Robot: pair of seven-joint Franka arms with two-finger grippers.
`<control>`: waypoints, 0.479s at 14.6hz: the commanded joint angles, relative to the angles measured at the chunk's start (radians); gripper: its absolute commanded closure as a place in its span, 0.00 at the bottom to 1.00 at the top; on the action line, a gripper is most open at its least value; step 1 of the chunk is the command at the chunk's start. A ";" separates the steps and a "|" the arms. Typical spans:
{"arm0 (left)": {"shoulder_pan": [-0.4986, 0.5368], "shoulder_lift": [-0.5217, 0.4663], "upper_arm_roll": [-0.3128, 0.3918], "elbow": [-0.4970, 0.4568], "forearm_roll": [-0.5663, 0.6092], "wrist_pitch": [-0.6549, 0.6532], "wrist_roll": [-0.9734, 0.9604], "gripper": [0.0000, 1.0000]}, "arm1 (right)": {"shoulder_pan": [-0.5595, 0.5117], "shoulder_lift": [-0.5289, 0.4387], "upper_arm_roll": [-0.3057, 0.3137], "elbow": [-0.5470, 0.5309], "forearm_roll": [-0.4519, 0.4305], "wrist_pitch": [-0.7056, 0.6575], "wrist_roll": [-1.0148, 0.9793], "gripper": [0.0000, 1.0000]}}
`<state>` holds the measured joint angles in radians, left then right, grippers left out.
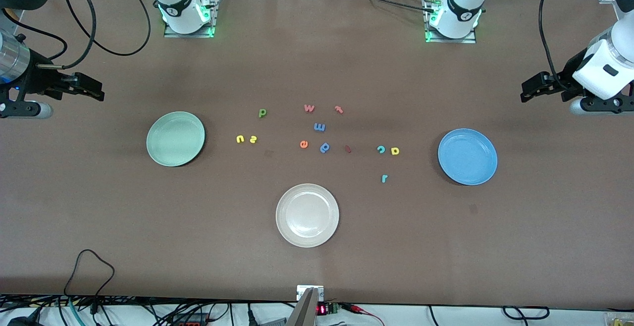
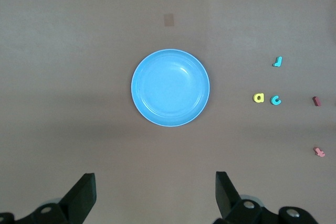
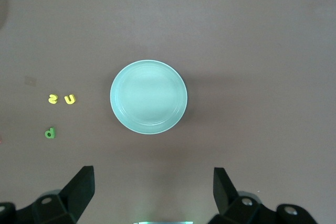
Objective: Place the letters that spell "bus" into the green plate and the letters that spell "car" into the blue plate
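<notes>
The green plate (image 1: 176, 138) (image 3: 148, 96) lies toward the right arm's end, the blue plate (image 1: 467, 156) (image 2: 170, 87) toward the left arm's end; both hold nothing. Beside the green plate sit the yellow "u" (image 1: 240, 139), yellow "s" (image 1: 253, 139) and green "p" (image 1: 262, 113). Beside the blue plate sit the teal "c" (image 1: 381, 149), yellow "a" (image 1: 395, 151) and teal "r" (image 1: 384, 178). My right gripper (image 1: 96, 90) (image 3: 153, 190) hangs open and holds nothing, high over its end of the table. My left gripper (image 1: 527, 90) (image 2: 155, 192) does the same over its own end.
A white plate (image 1: 307, 215) lies nearest the front camera, mid-table. Other letters cluster in the middle: pink "w" (image 1: 309, 108), red "t" (image 1: 339, 109), blue "m" (image 1: 319, 127), orange "e" (image 1: 304, 144), blue "p" (image 1: 325, 147), a dark red piece (image 1: 347, 149).
</notes>
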<state>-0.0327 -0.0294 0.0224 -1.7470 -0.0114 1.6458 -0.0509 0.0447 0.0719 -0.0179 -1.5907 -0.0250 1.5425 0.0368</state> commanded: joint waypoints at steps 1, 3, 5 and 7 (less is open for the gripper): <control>0.002 -0.026 0.004 -0.022 -0.007 -0.009 0.019 0.00 | -0.003 0.011 -0.001 0.018 -0.007 -0.015 -0.006 0.00; 0.001 -0.020 0.002 -0.023 -0.007 -0.006 0.019 0.00 | 0.000 0.013 -0.001 0.018 -0.009 -0.012 -0.011 0.00; -0.001 0.009 -0.001 -0.025 -0.007 0.002 0.019 0.00 | 0.007 0.023 -0.001 0.018 -0.009 -0.016 -0.012 0.00; -0.016 0.090 -0.007 -0.013 -0.013 0.032 0.023 0.00 | 0.032 0.060 -0.001 0.015 -0.006 -0.024 0.001 0.00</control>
<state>-0.0394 0.0012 0.0192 -1.7706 -0.0114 1.6542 -0.0500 0.0555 0.0992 -0.0172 -1.5922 -0.0249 1.5375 0.0340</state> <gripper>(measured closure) 0.000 0.000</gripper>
